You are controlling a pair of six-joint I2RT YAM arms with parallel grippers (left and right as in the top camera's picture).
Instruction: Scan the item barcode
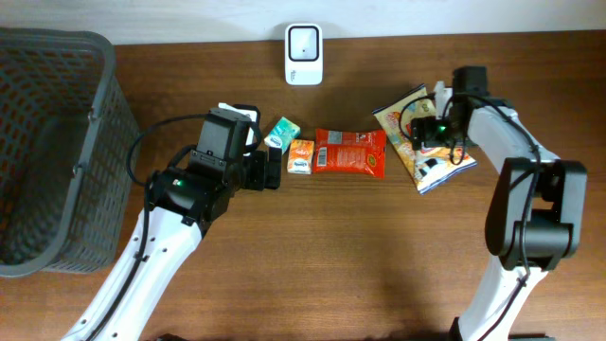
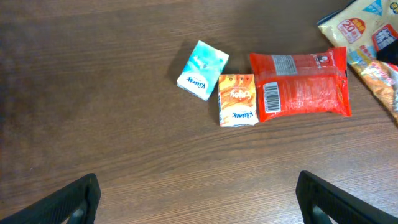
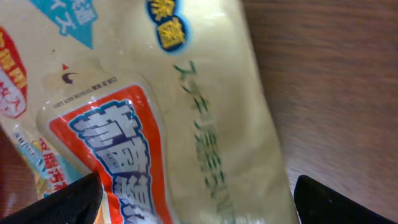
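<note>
While both stand wide apart, left hand [image 2: 199,199] near red packet [image 2: 301,84], right hand [image 3: 198,199] over yellow packet [image 3: 186,112].

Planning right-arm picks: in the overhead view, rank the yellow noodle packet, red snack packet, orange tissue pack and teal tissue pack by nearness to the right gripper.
From the right gripper:
1. yellow noodle packet, under it
2. red snack packet, centre
3. orange tissue pack, further left
4. teal tissue pack, leftmost

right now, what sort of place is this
Probably a mock shop checkout on a wooden table: a white scanner-like device at the far edge, a grey mesh basket on the left, and packaged goods, one red packet showing its barcode.
</note>
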